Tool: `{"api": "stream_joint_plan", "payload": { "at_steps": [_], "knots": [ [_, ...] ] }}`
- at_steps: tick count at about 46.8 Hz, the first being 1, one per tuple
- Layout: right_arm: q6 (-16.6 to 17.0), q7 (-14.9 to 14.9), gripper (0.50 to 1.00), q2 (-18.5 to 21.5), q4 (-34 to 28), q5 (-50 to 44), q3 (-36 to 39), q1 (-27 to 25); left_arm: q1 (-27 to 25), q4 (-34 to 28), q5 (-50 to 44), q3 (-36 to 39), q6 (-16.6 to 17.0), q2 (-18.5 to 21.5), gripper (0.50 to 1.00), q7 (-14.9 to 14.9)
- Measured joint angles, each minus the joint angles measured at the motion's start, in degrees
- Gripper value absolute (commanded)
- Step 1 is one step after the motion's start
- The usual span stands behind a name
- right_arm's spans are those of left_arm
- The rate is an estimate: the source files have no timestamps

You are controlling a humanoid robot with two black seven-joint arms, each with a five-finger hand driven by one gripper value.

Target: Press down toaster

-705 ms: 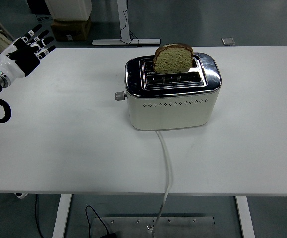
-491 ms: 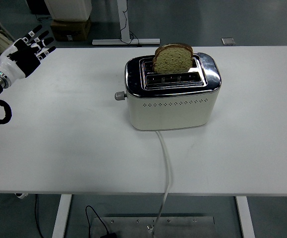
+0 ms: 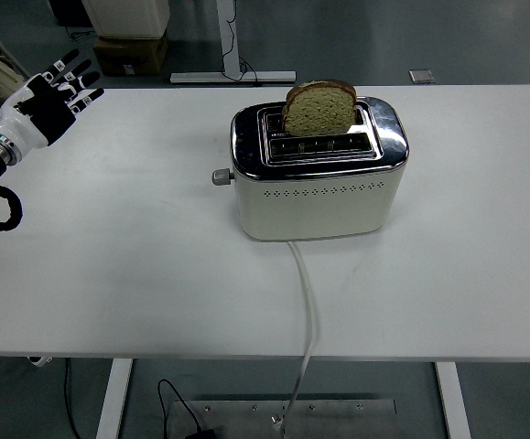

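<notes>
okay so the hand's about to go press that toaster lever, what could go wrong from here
The lever is a small knob high on the toaster's left end, far from the left hand; open fingers could slip off it. A sideways push might slide the toaster across the table. The bread stands high in the back slot and could tilt instead of dropping.

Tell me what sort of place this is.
Probably a robotics lab or test room, not a kitchen. The toaster with bread stands alone on a plain white table, its cord trailing to the grey floor; the robot's left hand hovers open.
</notes>
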Motion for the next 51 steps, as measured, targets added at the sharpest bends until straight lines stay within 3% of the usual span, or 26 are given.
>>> {"api": "stream_joint_plan", "payload": {
  "at_steps": [39,51],
  "knots": [
    [0.0,0.0,0.998,0.0,0.0,-0.1,0.0,-0.1,-0.6,-1.1,0.2,0.1,0.5,0.8,1.0,0.4],
    [0.0,0.0,0.998,0.0,0.0,-0.1,0.0,-0.1,-0.8,-8.0,0.3,0.2,3.2,3.3,1.0,0.7]
  ]
}}
